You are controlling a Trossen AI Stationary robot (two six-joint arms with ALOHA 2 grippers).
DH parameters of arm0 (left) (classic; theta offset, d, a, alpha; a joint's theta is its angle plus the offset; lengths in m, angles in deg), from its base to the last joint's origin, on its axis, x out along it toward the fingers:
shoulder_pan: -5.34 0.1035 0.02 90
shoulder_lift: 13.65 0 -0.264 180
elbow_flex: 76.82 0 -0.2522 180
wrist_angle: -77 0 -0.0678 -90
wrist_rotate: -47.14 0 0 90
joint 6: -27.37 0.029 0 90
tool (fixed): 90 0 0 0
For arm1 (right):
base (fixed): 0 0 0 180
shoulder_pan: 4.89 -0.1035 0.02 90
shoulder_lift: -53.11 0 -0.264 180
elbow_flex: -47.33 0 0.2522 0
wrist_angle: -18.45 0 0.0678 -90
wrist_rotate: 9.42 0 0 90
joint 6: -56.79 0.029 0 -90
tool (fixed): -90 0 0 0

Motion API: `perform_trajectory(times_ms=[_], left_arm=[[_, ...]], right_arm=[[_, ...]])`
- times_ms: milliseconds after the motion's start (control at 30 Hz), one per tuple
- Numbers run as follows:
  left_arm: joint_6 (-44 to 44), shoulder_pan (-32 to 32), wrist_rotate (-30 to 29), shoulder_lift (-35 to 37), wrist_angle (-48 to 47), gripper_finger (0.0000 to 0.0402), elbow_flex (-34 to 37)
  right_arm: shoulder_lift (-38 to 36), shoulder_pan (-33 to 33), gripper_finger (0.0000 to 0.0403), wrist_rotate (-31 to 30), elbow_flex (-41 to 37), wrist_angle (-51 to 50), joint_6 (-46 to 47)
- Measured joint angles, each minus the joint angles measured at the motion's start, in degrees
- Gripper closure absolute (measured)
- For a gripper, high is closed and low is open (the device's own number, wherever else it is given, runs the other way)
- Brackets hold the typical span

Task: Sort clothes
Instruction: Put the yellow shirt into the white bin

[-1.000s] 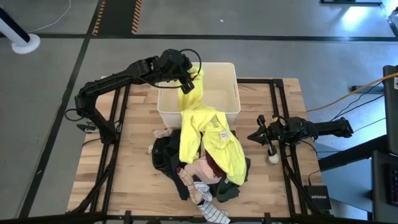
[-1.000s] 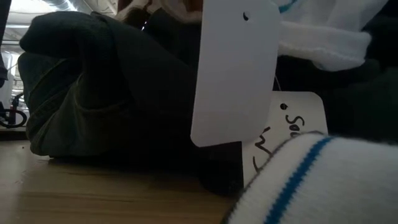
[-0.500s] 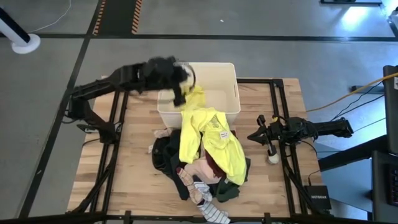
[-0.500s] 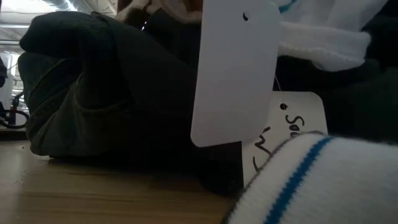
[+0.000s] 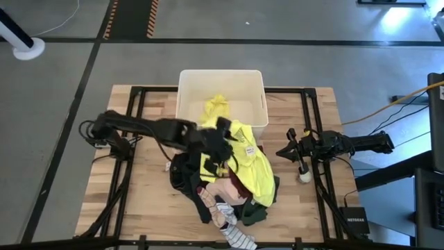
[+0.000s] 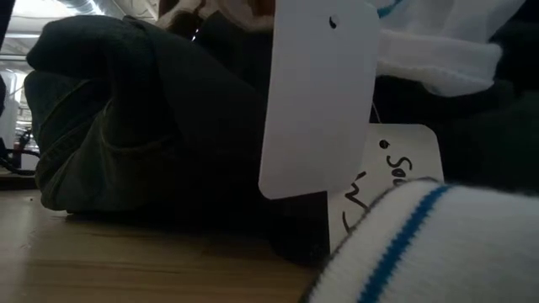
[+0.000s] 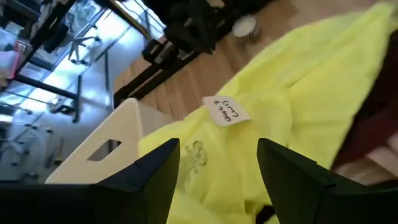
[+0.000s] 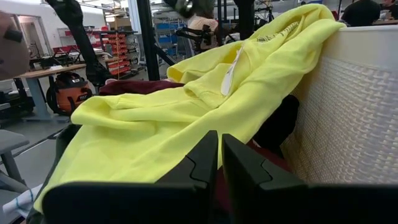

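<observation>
Here the clothes pile [image 5: 225, 191] lies at the counter's [image 5: 142, 191] near centre. Above it, the left end effector [image 5: 220, 142] hovers, released, over the yellow hoodie [image 5: 246, 163], half draped into the far white bin [image 5: 257, 90]; next comes regrasping it. The right end effector [image 5: 284, 152] waits clenched, right.

Grey floor [image 5: 312, 62], black-yellow hazard stripes [image 5: 151, 17]
</observation>
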Motion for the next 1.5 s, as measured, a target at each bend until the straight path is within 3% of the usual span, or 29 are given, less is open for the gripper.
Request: perform_trajectory(times_ms=[367,700,833,1067,1333,1500], left_arm=[[5.54,0.73,-7.09,-8.17,1.93,0.0196,0.01],[8.9,3.13,-14.05,-10.87,2.81,0.0201,0.07],[11.18,2.71,-15.62,-10.94,4.87,0.0248,0.07],[14.19,1.83,-15.81,-10.91,6.79,0.0389,0.07],[18.21,0.46,-23.05,-10.44,15.66,0.0397,0.07],[21.48,0.12,-23.22,-7.47,26.26,0.0398,0.07]], right_arm=[[0.0,0.0,0.0363,0.0,0.0,0.0,0.0],[0.0,-0.01,0.0363,0.0,0.0,0.0,0.0],[0.0,-0.02,0.0363,0.0,0.0,0.02,0.0],[-0.01,0.0,0.0363,0.0,0.0,0.02,-0.01],[0.0,0.0,0.0363,0.01,0.01,0.01,-0.01],[0.0,0.0,0.0363,0.0,0.02,0.0,0.0]])
